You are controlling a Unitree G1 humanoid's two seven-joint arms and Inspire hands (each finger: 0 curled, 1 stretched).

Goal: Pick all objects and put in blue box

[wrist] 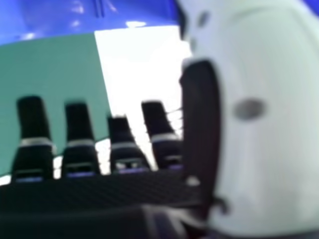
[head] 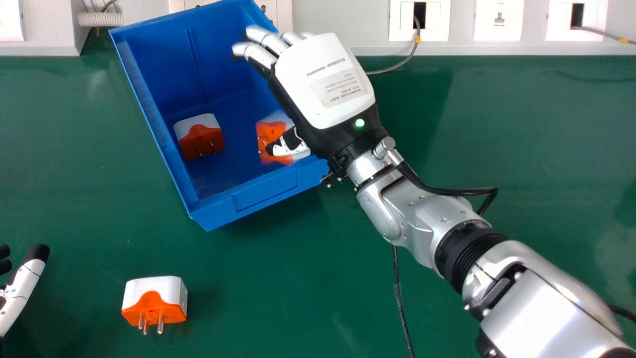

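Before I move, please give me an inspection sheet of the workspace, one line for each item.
Surface: green table, with soft reflections.
Box: blue box, open on top, standing at an angle near the wall.
Plugs: one plug inside the box, left side; a second plug at the right hand's thumb, contact uncertain; a third plug on the table, its pins facing the robot.
Clutter: nothing seen.
Right hand: above the box, open.
Left hand: at the head view's left edge.
Cables: black cable on the table; another looped at the right wrist; grey cable from the wall.
Surroundings: wall sockets behind the table.
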